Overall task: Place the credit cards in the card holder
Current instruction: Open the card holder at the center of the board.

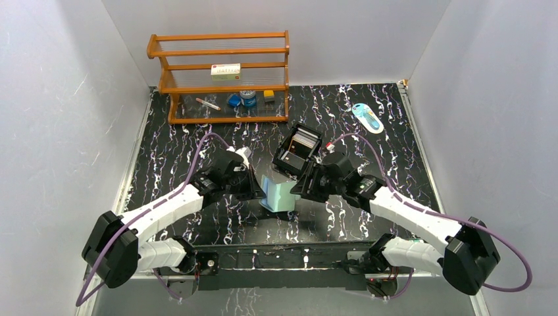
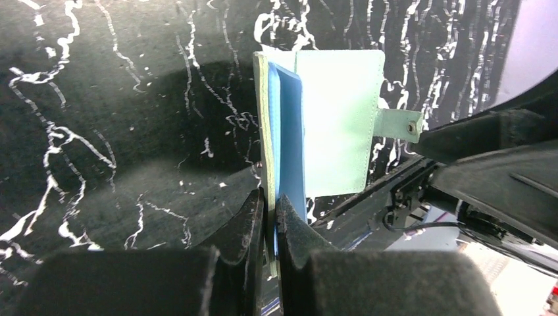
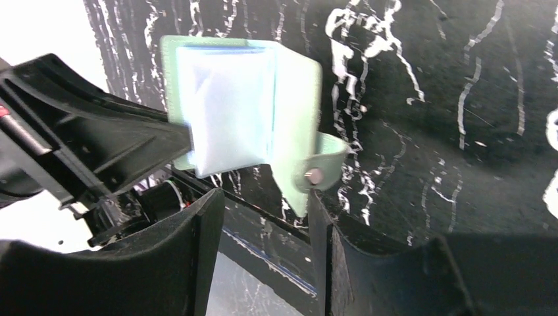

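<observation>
The teal-green card holder [image 1: 276, 194] is held open in the air above the middle of the table. My left gripper [image 2: 270, 220] is shut on the lower edge of one flap of the card holder [image 2: 335, 125], whose blue inner pocket and snap tab [image 2: 398, 124] show. My right gripper [image 3: 266, 217] is open just right of the card holder [image 3: 237, 112]. Its right finger [image 3: 322, 230] is at the edge of the flap with the snap button [image 3: 314, 175]. Credit cards [image 1: 304, 139], the top one white-grey, sit in a black box behind the card holder.
The black compartmented box [image 1: 289, 158] stands open just behind both grippers. A wooden rack [image 1: 224, 79] at the back left holds a white carton and small items. A blue-white object [image 1: 366, 117] lies at the back right. White walls close in the table.
</observation>
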`<state>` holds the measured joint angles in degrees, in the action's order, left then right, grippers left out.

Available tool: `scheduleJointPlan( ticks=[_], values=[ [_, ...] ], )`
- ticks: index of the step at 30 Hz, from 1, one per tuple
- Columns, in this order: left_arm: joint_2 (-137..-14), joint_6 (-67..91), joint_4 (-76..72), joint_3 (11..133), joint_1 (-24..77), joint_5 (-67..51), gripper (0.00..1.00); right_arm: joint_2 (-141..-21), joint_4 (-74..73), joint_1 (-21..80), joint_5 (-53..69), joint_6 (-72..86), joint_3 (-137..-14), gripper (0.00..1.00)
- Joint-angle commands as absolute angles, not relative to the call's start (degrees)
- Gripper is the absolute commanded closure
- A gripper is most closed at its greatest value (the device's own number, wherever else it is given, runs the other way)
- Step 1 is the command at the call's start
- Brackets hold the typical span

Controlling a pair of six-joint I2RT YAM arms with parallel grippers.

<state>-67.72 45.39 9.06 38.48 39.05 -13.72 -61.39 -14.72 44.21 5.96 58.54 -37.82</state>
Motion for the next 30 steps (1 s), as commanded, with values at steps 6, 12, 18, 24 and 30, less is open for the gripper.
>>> scheduleJointPlan(
  ticks=[6, 12, 18, 24, 30],
  values=[
    [-69.7, 43.9, 21.1, 44.2, 40.0, -7.9, 1.0, -70.5, -7.2, 50.5, 3.4, 58.9, -48.6, 0.44],
    [-68.6, 45.6, 19.8, 43.8, 40.1, -10.0, 1.0, -78.6, -8.3, 52.5, 1.3, 56.6, -52.6, 0.37],
    [-66.2, 46.2, 18.5, 42.5, 40.2, -10.1, 1.0, -84.6, -7.5, 53.3, 2.1, 55.6, -55.1, 0.32],
    [-65.4, 46.3, 17.5, 41.3, 40.2, -10.0, 1.0, -89.0, -7.6, 53.6, 3.4, 54.9, -57.4, 0.29],
    [-65.9, 46.0, 16.1, 40.2, 40.2, -10.2, 1.0, -92.2, -10.0, 53.9, 1.9, 54.1, -58.8, 0.28]
  ],
)
